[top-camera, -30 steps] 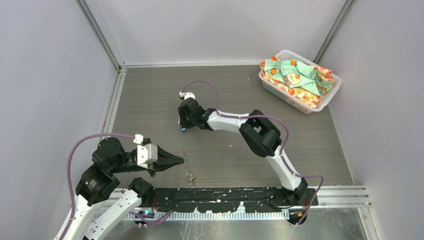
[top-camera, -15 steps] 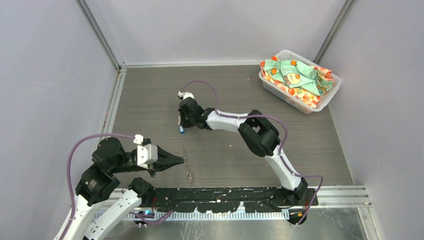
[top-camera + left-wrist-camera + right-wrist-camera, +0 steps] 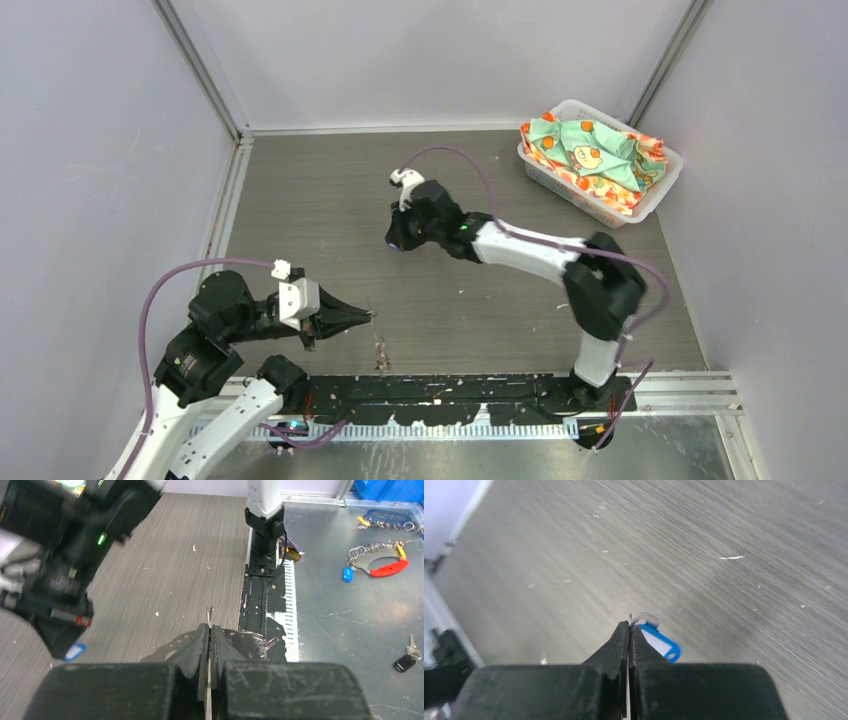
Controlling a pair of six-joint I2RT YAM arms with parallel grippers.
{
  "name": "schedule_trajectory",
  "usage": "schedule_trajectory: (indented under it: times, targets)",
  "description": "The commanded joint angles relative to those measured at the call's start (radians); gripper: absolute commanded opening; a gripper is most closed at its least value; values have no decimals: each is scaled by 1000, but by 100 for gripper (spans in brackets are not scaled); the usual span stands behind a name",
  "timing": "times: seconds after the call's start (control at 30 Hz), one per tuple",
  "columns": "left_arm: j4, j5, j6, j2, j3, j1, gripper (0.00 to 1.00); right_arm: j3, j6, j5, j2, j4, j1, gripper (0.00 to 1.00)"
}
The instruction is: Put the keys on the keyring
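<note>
- Table (image 3: 300, 190): grey woodgrain top under both arms. A white basket of cloth (image 3: 600, 160) sits well apart, far right of the right gripper, and has no part in this.
- Left gripper (image 3: 366, 317): jaws pressed together on a thin bit of the keyring (image 3: 379, 345). The loop hangs below and just ahead of the fingertips. Cannot tell if its low end touches the table.
- Right gripper (image 3: 396, 240): jaws closed, pinching the tiny metal end of the blue key (image 3: 662, 644) tag. The blue tag dangles just past the tips, to their right in the wrist view.
- Step in hand, my read: carry the tag over to the loop.
  - The hold is only on a small metal bit, so squeeze firm and move slow to avoid swing.
  - Approach the left fingertips head-on and line the tag's hole with the ring's free end.
  - The left arm should keep the loop steady.
- Hard to make out:
  - The right wrist view is motion-blurred.
  - Cannot tell whether the ring has an opening.
  - The yellow-orange key is not made out. A small silvery piece (image 3: 268, 642) right of the left fingertips may be it, unsure.
</note>
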Motion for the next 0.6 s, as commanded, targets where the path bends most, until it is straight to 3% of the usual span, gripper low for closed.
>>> schedule_trajectory:
  times: [0.0, 0.17, 0.37, 0.57]
  targets:
    - [89, -40, -51, 33, 3, 2, 0, -169, -102, -121, -306, 72, 8, 1]
    - [105, -64, -39, 51, 0, 0, 0, -338, -136, -171, -594, 16, 49, 1]
    - [121, -90, 44, 63, -34, 1, 0, -344, -140, -198, -838, -97, 135, 1]
    - [147, -88, 53, 89, -41, 1, 0, -229, -164, -196, -834, -221, 257, 1]
